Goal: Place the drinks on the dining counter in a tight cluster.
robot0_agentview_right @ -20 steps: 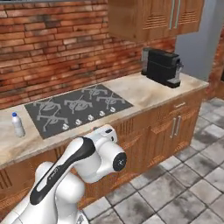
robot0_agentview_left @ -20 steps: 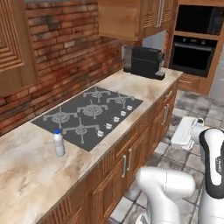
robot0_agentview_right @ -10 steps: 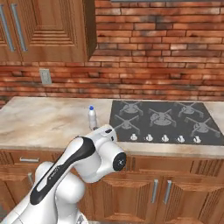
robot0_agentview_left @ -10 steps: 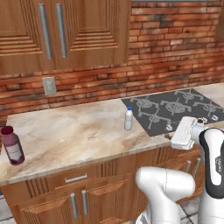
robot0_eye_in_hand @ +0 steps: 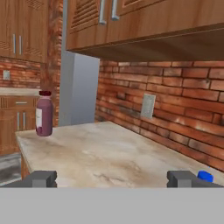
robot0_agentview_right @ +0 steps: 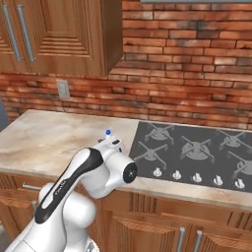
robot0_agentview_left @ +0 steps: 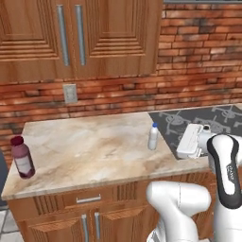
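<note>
Two drinks stand on a small marble counter (robot0_agentview_left: 94, 151) under wooden wall cabinets. The stout purple-red juice bottle (robot0_agentview_left: 22, 157) is at the counter's left end, seen far off in the hand view as the juice bottle (robot0_eye_in_hand: 43, 113). The small clear water bottle (robot0_agentview_left: 153, 136) with a blue cap stands beside the cooktop; its cap (robot0_agentview_right: 108, 132) peeks over my arm, and the cap (robot0_eye_in_hand: 204, 176) shows just past my right fingertip. My gripper (robot0_eye_in_hand: 113, 179) is open and empty, hovering at the counter's edge right of the water bottle. The dining counter is out of view.
A dark cooktop (robot0_agentview_right: 197, 147) with a row of knobs fills the counter's right side. Wooden wall cabinets (robot0_agentview_left: 80, 38) hang over the counter, with a brick wall and an outlet (robot0_agentview_left: 70, 93) behind. A grey panel (robot0_eye_in_hand: 78, 87) stands past the counter's left end.
The whole picture has swung left as the base moved: the coffee machine and oven are gone, the counter's left end and juice bottle have come into view. The gripper stays open.
</note>
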Controlling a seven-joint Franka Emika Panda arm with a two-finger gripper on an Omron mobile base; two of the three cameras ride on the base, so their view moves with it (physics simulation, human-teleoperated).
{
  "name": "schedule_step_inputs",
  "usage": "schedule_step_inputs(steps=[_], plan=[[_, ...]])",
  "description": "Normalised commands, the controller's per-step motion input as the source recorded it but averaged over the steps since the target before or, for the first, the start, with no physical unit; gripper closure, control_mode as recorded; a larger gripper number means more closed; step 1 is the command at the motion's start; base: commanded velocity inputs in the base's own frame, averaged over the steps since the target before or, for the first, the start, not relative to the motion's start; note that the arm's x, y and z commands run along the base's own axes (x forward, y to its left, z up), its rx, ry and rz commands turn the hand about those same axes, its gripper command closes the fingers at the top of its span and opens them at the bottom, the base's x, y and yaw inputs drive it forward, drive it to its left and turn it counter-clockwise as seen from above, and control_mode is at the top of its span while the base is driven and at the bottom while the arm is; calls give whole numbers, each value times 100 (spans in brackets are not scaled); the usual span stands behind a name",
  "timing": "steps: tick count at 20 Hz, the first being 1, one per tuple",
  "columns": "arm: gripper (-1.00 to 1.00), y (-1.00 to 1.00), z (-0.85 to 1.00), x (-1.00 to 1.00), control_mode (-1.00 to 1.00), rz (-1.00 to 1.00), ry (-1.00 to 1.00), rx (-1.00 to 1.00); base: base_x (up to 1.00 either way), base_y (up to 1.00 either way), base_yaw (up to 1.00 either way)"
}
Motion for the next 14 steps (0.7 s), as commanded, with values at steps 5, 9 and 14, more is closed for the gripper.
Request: schedule_step_inputs(steps=[5, 9, 14], plan=[[-100, 0, 0, 0, 100, 0, 0, 0, 51, -23, 2], [-100, 0, 0, 0, 100, 0, 0, 0, 6, -17, 0], [-100, 0, 0, 0, 100, 0, 0, 0, 0, -19, 0]])
